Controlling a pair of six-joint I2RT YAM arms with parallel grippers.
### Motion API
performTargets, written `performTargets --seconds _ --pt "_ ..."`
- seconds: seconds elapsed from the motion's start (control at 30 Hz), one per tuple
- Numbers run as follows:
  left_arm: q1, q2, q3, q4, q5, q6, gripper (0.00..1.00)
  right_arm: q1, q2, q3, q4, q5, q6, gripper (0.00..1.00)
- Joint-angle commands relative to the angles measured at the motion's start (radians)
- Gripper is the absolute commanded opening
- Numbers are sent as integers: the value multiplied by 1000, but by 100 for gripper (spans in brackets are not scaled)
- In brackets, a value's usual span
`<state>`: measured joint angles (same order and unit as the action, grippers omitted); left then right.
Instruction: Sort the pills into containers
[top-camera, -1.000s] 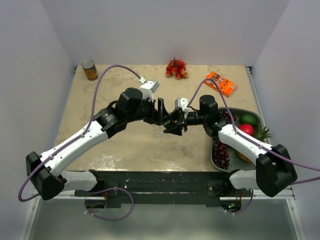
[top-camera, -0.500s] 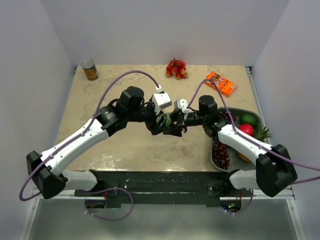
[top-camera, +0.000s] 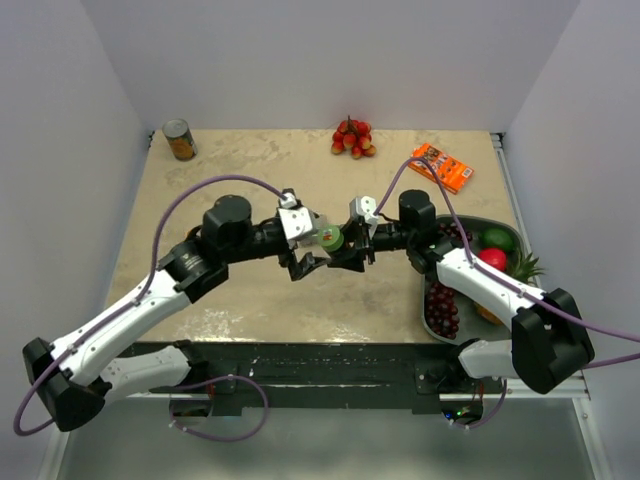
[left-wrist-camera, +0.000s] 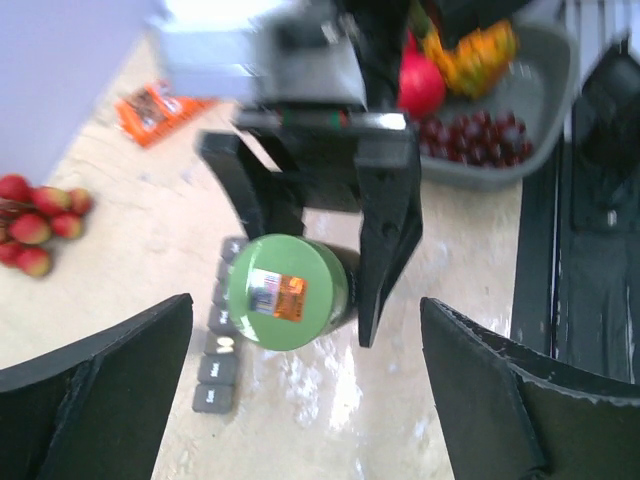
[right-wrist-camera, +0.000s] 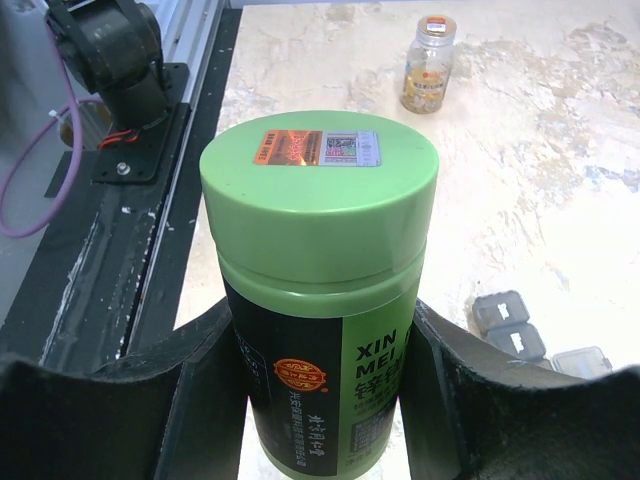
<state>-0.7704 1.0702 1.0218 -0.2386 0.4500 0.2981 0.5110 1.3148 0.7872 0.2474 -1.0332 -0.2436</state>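
Observation:
A green bottle (right-wrist-camera: 320, 290) with a green cap and black label stands upright between the fingers of my right gripper (right-wrist-camera: 320, 400), which is shut on its body. In the top view the bottle (top-camera: 330, 238) is at the table's middle, with the right gripper (top-camera: 348, 247) to the right of it. My left gripper (top-camera: 306, 262) is open and empty just left of the bottle. In its wrist view its fingers (left-wrist-camera: 100, 390) spread wide below the bottle's cap (left-wrist-camera: 287, 290). The dark-grey containers strip (left-wrist-camera: 216, 360) lies on the table, partly hidden under the bottle. Its end compartments (right-wrist-camera: 505, 322) show beside the bottle.
An orange-labelled can (top-camera: 180, 140) stands at the far left corner. Red fruits (top-camera: 352, 137) and an orange packet (top-camera: 440, 167) lie at the back. A grey tray (left-wrist-camera: 545, 95) with grapes and fruit sits at the right edge.
My left arm has drawn back to the left and turned its wrist, so its open gripper is now off the bottle. The right gripper has kept holding the bottle in place.

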Motion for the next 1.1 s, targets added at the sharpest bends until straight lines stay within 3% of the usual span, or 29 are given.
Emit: performTargets --seconds 0.0,0.23,0.33,0.77,0.97,1.07 --pt "13 -93 17 179 -137 -239 100 -5 -20 43 47 10 6 0" --pt "19 54 227 -124 -272 -641 100 -5 -23 43 46 15 7 0" --pt "17 97 291 -209 -281 -727 100 -5 -22 43 47 16 7 0" --pt "-27 191 311 -275 -272 -725 93 -3 -17 41 47 19 7 0" --pt "-36 231 333 -287 -263 -706 77 -5 -17 41 47 19 7 0" --pt "-38 241 342 -306 -272 -682 61 -5 -15 41 47 18 7 0"
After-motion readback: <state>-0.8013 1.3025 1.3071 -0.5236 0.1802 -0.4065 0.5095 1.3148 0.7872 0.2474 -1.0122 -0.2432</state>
